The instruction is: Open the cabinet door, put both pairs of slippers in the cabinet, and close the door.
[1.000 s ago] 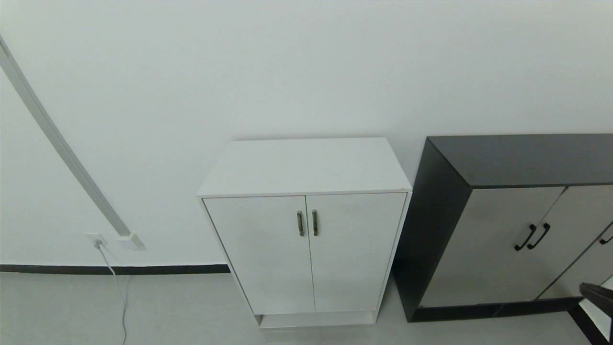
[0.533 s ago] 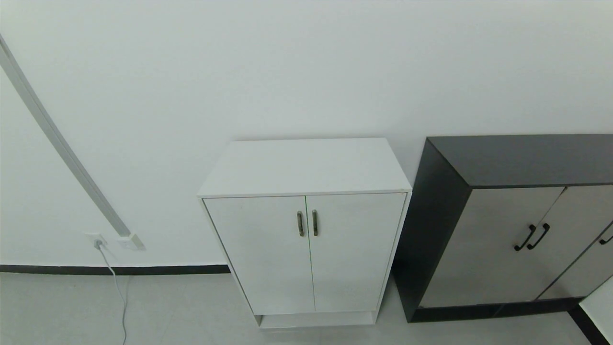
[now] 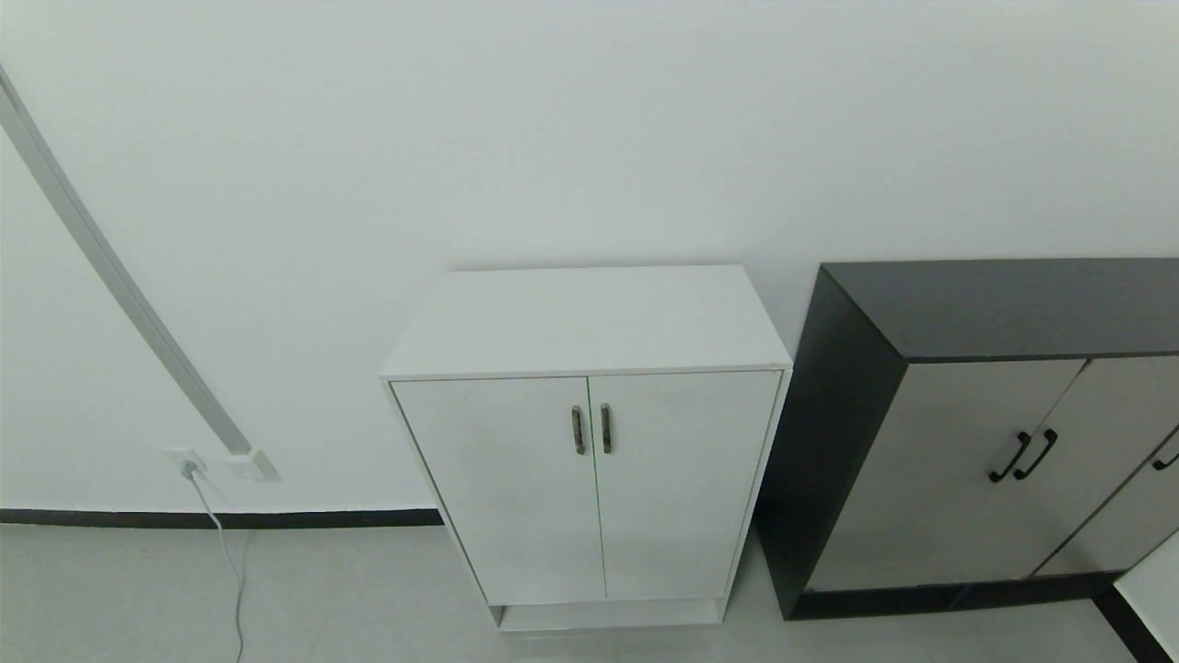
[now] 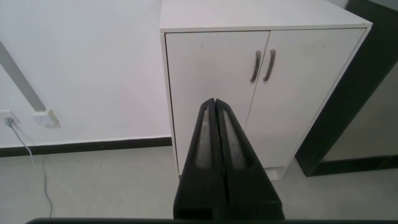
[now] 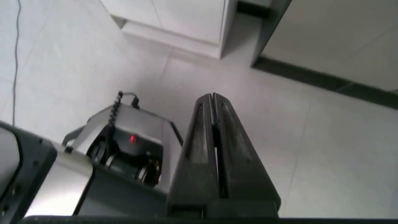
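A small white cabinet (image 3: 589, 433) stands against the wall with both doors shut and two grey vertical handles (image 3: 591, 429) at the middle seam. The left wrist view faces the same cabinet (image 4: 261, 93) from a short distance, with my left gripper (image 4: 215, 102) shut and holding nothing, level with the lower part of the doors. My right gripper (image 5: 213, 98) is shut and holds nothing; it hangs over the grey tiled floor (image 5: 292, 137), away from the cabinet's base (image 5: 180, 25).
A larger black cabinet (image 3: 976, 424) with grey doors and black handles stands right beside the white one. A wall socket (image 3: 187, 460) with a cable running down to the floor sits left of the cabinet, below a slanted cable duct (image 3: 110, 267).
A dark part at the lower right edge of the head view one second ago has dropped out of that view. The cabinet doors have stayed shut.
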You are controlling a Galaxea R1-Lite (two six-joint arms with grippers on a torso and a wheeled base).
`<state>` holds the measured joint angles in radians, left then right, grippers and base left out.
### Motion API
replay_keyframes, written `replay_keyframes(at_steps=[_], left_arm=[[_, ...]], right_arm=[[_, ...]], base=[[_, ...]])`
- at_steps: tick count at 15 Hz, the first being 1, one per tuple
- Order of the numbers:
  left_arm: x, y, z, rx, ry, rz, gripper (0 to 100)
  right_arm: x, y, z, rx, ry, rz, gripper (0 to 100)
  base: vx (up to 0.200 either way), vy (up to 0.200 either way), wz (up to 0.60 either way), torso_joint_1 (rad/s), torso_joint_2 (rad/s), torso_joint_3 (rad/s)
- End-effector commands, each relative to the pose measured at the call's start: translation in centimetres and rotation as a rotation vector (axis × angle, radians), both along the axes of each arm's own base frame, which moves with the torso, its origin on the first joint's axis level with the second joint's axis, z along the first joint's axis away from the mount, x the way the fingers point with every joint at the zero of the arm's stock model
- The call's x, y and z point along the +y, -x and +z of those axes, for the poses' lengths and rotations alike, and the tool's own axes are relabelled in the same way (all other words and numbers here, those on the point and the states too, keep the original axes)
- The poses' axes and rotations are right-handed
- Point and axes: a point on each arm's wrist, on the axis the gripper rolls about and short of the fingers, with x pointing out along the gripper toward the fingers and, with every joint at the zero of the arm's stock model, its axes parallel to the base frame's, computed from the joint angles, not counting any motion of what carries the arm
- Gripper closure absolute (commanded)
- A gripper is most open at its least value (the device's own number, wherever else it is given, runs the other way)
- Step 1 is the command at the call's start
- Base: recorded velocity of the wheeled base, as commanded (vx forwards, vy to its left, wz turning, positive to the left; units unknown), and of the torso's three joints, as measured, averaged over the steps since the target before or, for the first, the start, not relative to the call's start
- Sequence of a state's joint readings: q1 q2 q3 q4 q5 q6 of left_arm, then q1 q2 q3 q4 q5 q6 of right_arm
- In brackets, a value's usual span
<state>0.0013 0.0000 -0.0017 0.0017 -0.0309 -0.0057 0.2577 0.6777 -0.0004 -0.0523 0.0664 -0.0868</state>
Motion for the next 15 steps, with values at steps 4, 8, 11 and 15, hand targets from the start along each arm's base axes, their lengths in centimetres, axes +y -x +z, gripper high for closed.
replay_keyframes(at_steps=[4, 8, 11, 15], left_arm=[[0.0, 0.0, 0.0, 0.0, 0.0, 0.0, 100], [0.0, 0.0, 0.0, 0.002, 0.002, 0.0, 100], [0.0, 0.0, 0.0, 0.002, 0.002, 0.0, 100], [0.0, 0.0, 0.0, 0.002, 0.002, 0.0, 100]], right_arm=[[0.0, -0.1, -0.1, 0.029, -0.006, 0.005, 100], [0.0, 0.5, -0.4, 0.059, -0.041, 0.028, 100], [-0.2, 1.0, -0.2, -0.014, -0.062, -0.01, 100], [-0.6, 1.9, 0.0, -0.142, -0.086, -0.1, 100]], base=[[0.0, 0.0, 0.0, 0.0, 0.0, 0.0], [0.0, 0.0, 0.0, 0.0, 0.0, 0.0], [0.0, 0.0, 0.0, 0.0, 0.0, 0.0], [0.0, 0.0, 0.0, 0.0, 0.0, 0.0]])
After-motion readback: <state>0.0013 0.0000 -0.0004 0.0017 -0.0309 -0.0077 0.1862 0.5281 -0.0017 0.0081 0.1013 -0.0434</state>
